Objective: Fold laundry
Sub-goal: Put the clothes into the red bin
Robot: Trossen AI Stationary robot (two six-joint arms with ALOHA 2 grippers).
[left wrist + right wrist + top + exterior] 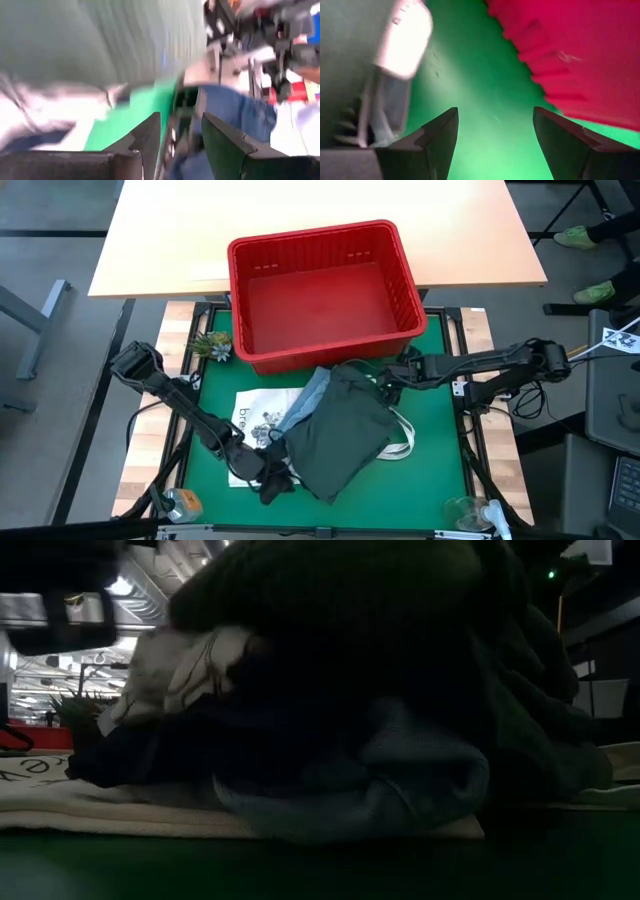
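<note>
While the pile of laundry (335, 435) is lying heaped on the green mat (435, 455), just in front of the red slotted basket (325, 290), neither arm is gripping anything. The dark olive garment (340, 430) is covering most of the heap, with light blue denim (310, 395) peeking out at its far-left edge and a white printed tote (255, 420) spreading flat beneath on the left. A white strap (400, 442) is trailing out on the right side.

The left gripper (268, 470) is sitting at the near-left corner of the pile, its fingers (147, 137) standing apart with mat and denim showing between them, nothing pinched. The right gripper (385, 385) is hovering at the far-right edge of the pile beside the basket wall, its fingers (442, 135) spreading wide over bare mat, empty.

Judging from this, the step in hand is taking hold of the top olive piece to separate it from the stack. Doing it well likely means each gripper is aiming for a single layer at opposite corners of the olive cloth, not the bundle underneath. The left one should be avoiding the tote and denim just beside it; the right one should be steering clear of the strap and the basket. Lifting both corners together and evenly should be helping the garment hang flat for spreading.
</note>
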